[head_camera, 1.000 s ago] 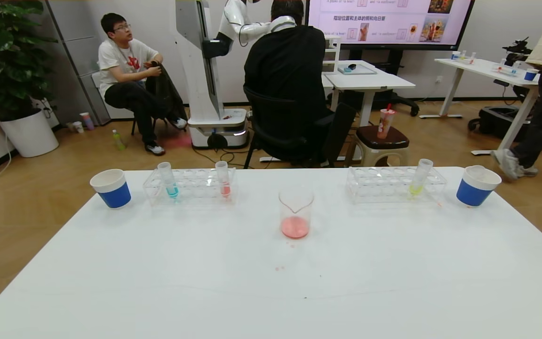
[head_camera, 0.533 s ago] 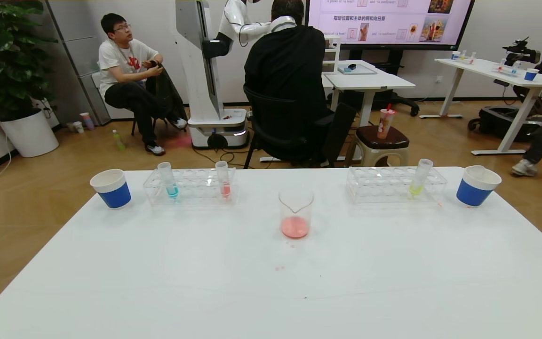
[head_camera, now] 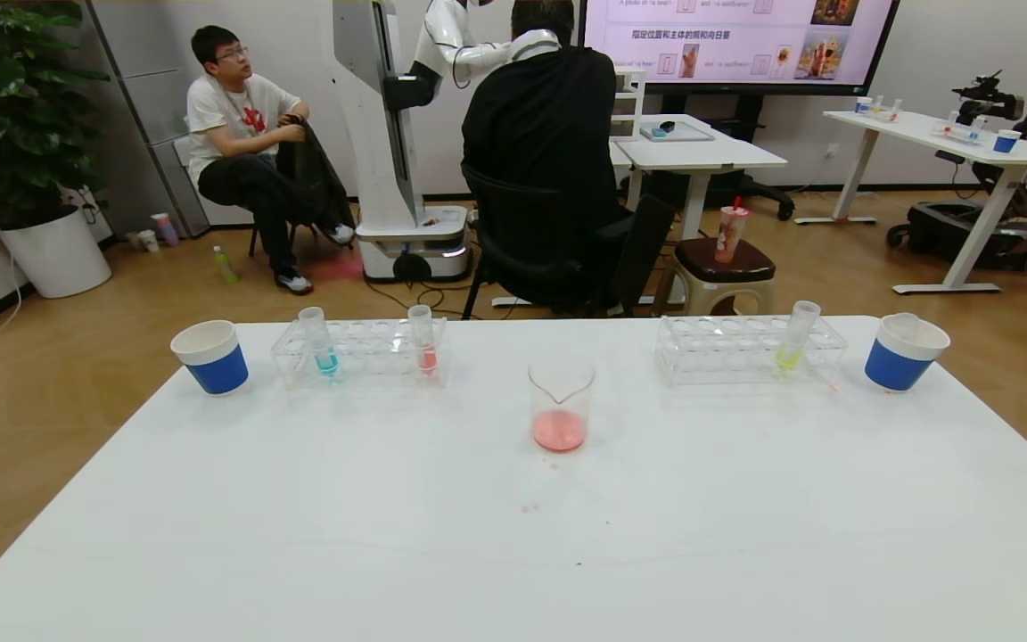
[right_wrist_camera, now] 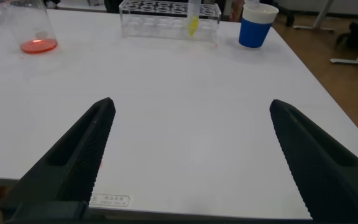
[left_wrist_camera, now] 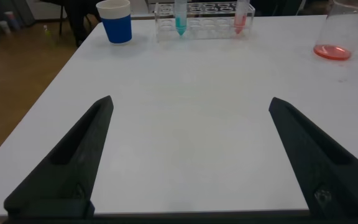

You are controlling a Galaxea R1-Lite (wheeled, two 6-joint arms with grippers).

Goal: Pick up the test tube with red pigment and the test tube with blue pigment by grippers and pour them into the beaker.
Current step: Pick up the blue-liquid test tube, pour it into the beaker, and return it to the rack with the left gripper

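The test tube with blue pigment [head_camera: 324,343] and the test tube with red pigment [head_camera: 424,341] stand upright in a clear rack [head_camera: 359,354] at the table's far left. They also show in the left wrist view, blue [left_wrist_camera: 180,17] and red [left_wrist_camera: 241,15]. The beaker [head_camera: 560,401] stands mid-table with pink-red liquid in its bottom; it shows in both wrist views [left_wrist_camera: 340,31] [right_wrist_camera: 31,28]. My left gripper [left_wrist_camera: 191,106] and right gripper [right_wrist_camera: 191,106] are open and empty, low over the table's near edge, out of the head view.
A second clear rack [head_camera: 750,349] at the far right holds a yellow-green tube [head_camera: 794,336]. Blue-and-white paper cups stand at the far left [head_camera: 209,356] and far right [head_camera: 904,351]. Small red drips [head_camera: 529,508] mark the table. People, chairs and tables lie beyond.
Both grippers and everything on the table are unmoved. A person in the background at the right has walked mostly out of view.
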